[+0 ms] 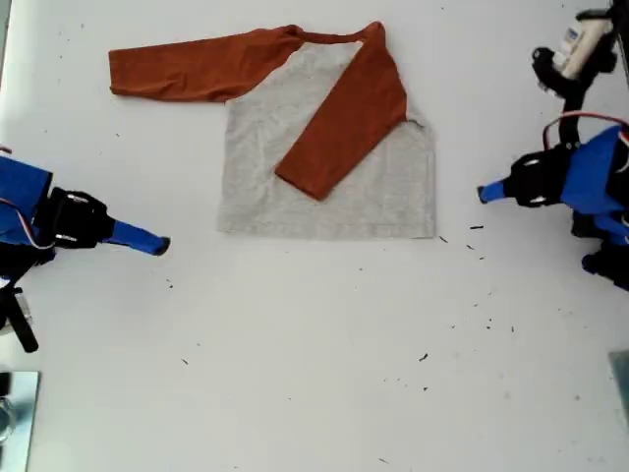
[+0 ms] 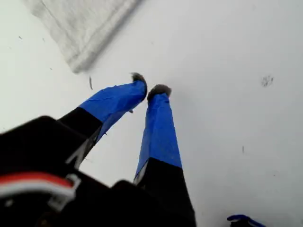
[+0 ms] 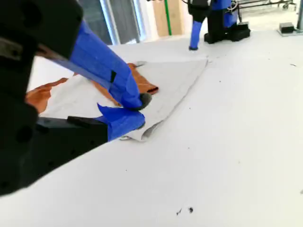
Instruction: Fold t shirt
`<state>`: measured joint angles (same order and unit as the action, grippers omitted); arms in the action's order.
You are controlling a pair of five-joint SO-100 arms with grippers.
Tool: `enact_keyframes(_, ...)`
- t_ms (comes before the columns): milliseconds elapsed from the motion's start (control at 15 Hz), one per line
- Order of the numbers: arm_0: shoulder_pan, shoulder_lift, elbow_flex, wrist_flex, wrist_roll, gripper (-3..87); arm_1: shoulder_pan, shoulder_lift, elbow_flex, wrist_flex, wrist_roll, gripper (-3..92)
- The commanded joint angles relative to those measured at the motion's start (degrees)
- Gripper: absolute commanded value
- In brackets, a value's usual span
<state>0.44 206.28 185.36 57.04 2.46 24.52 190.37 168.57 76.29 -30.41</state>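
Observation:
The t shirt [image 1: 265,167] lies flat on the white table, grey body up, with no black print showing. One rust-orange sleeve [image 1: 344,123] is folded diagonally across the body. The other sleeve [image 1: 197,64] stretches toward the exterior view's left. My first gripper [image 1: 482,194] hovers at the exterior view's right, shut and empty [image 2: 149,87], a short way off the shirt's grey corner [image 2: 78,59]. My second gripper [image 1: 162,246] sits at the exterior view's left, shut on nothing [image 3: 141,109], just short of the hem corner [image 3: 137,135].
Small dark specks [image 1: 424,357] dot the table in front of the shirt. A black mount with a white part [image 1: 580,49] stands at the exterior view's top right. A metallic object [image 1: 15,413] sits at that view's bottom left corner.

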Motion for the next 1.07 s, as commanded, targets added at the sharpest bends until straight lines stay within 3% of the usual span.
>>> enact_keyframes(0,-4.1,-0.6,0.2,-2.8,-8.6,-0.3,-3.6,9.7,6.2,1.5,3.3,3.5)
enact_keyframes(133,-6.9,-19.4,-11.5,-0.2,-17.9,-0.3,-4.3,10.2,8.5,2.2,3.4,3.5)
enact_keyframes(200,-8.9,-35.2,-23.7,2.5,-18.8,-0.3,-3.8,10.3,8.5,2.2,2.6,3.5)
enact_keyframes(333,-17.1,-61.0,-53.7,16.8,-16.3,-0.2,-3.2,10.3,8.6,2.0,1.5,3.5)
enact_keyframes(467,-30.7,-70.4,-70.7,26.5,-9.8,-0.2,-3.6,10.3,8.6,2.0,1.7,3.5)
enact_keyframes(667,-52.9,-74.2,-77.3,29.4,10.9,-0.3,-4.0,10.3,8.6,2.0,1.6,3.5)
enact_keyframes(733,-57.0,-74.5,-77.5,29.4,13.9,10.8,-4.2,10.3,8.6,2.0,1.6,3.5)
enact_keyframes(800,-59.9,-74.6,-77.1,29.0,15.9,32.7,-4.4,10.3,8.6,2.0,1.7,3.5)
enact_keyframes(1000,-67.5,-80.6,-74.0,26.9,20.3,39.7,-4.4,10.3,8.6,2.0,1.7,3.5)
